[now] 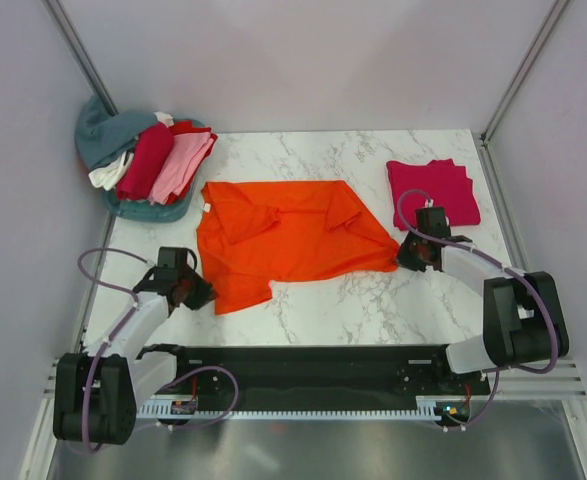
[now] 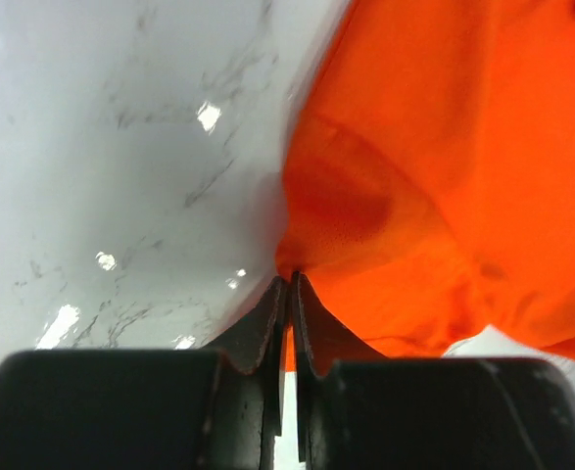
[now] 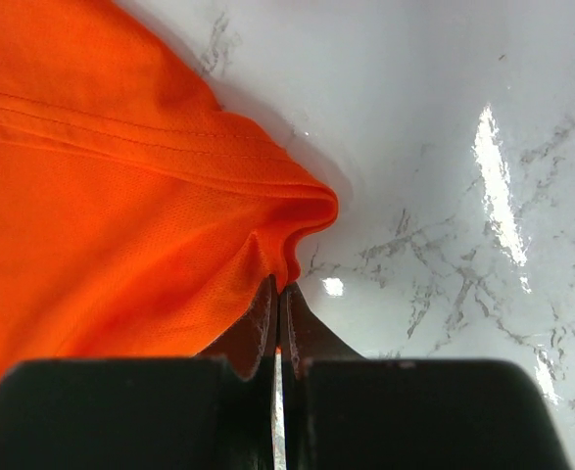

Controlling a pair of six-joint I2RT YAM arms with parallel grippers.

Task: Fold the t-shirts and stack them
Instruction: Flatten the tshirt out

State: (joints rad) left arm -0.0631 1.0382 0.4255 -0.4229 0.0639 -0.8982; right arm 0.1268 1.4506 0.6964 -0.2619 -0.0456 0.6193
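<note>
Here the bright orange cloth t-shirt [image 1: 288, 235] lies crosswise, its long axis running arm to arm. The left tool [image 2: 289, 279] is clamped on its near-left corner, the right tool [image 3: 279, 286] on its right tip.

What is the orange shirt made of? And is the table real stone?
The orange shirt looks like soft, thin knit cloth with a matte finish. It wrinkles and folds, and the right wrist view shows a fine mesh weave and a stitched hem. The table looks like polished white marble with grey veins, and lights glint on it. It could be only a marble-look top.
</note>
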